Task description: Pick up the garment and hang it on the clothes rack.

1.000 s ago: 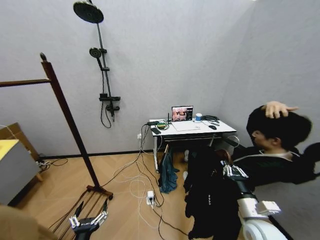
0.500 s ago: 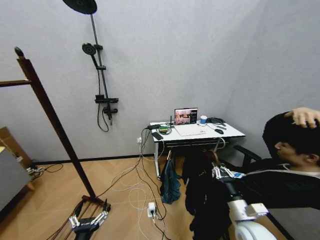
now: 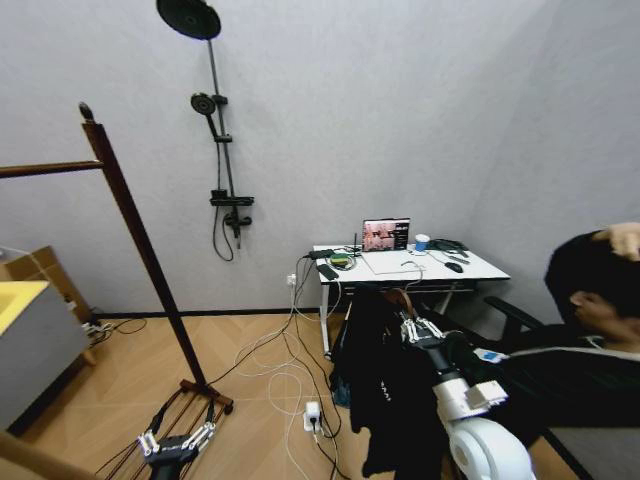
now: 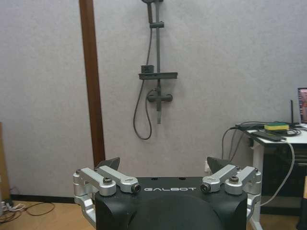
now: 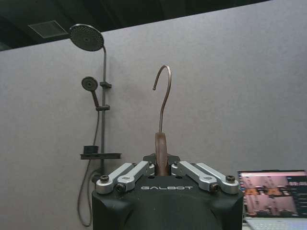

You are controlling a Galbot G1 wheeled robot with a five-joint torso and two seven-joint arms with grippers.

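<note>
- Black garment (image 3: 385, 385) hangs lower centre-right of the head view, in front of the white desk (image 3: 480, 268), draped from the right gripper (image 3: 413, 327) down toward the floor.
- Right gripper: jaws pinched on the brown wooden neck of the hanger (image 5: 161, 146); in the right wrist view the metal hook (image 5: 163, 98) stands upright above the fingers (image 5: 129, 173), against the grey wall.
- Right arm reaches up from the lower right corner of the head view; gripper sits at the top of the garment, just below the desk edge.
- Clothes rack (image 3: 135, 245): dark red-brown wood, left side of the head view. Knob-topped post leans from upper left down to its foot at lower centre-left; top rail runs off the left edge.
- Garment and rack are well apart, bare wood floor and loose cables between them.
- Left gripper (image 3: 176, 441) sits at the bottom edge of the head view, lower left, near the rack's foot. Jaws spread, nothing between them; in the left wrist view the fingertips (image 4: 109, 164) stand wide apart at either side.
- Left wrist view also shows the rack post (image 4: 91, 81) as a vertical brown bar at upper left, with the black shower pole (image 4: 157, 62) on the wall to its right.
- Laptop (image 3: 386, 235) on the desk has its screen lit; a power strip (image 3: 313, 413) lies on the floor left of the garment.
</note>
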